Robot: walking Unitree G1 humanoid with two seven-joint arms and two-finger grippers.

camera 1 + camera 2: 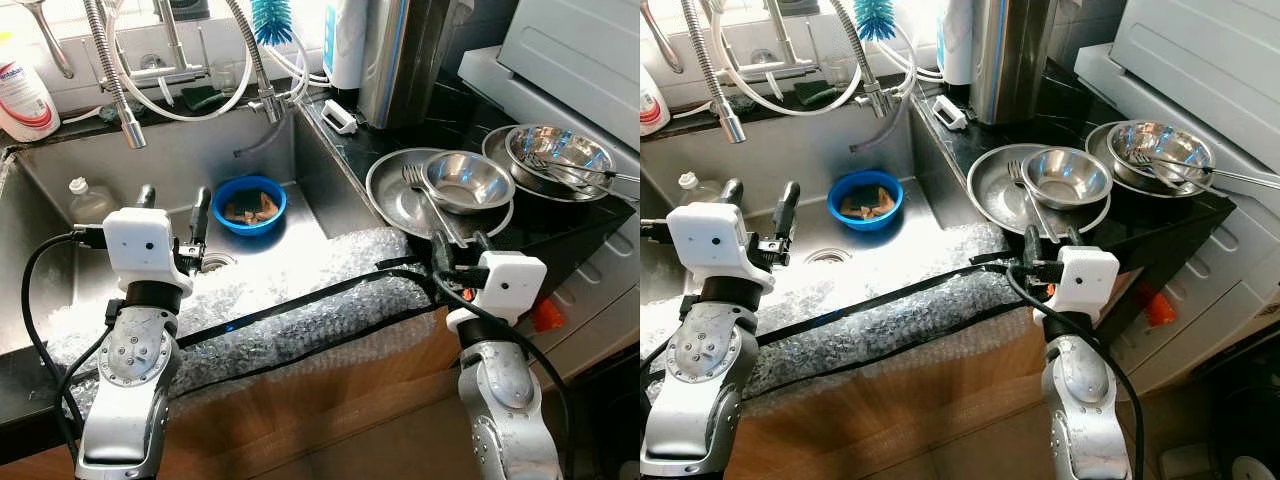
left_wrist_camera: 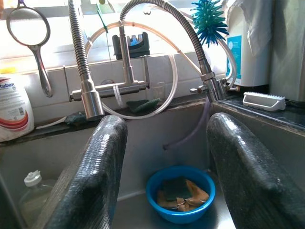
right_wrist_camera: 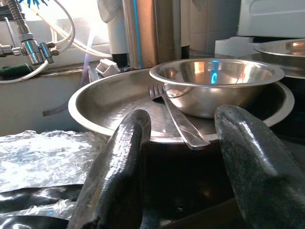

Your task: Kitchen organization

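- A steel sink (image 1: 60, 215) sits in a dark desk (image 1: 560, 235), bubble wrap (image 1: 300, 300) draped over the front edge.
- The left gripper (image 1: 172, 212) hovers over the basin, fingers spread, empty.
- The right gripper (image 1: 458, 250) hangs just before the steel plate (image 1: 395, 205), fingers apart, empty.
- A steel bowl (image 1: 467, 180) and fork (image 1: 425, 195) lie on that plate.
- A blue bowl (image 1: 249, 203) holding sponges rests in the sink.

Strong daylight is cast from behind the taps (image 2: 90, 90); glare is thrown off the steel bowl (image 3: 217, 76).
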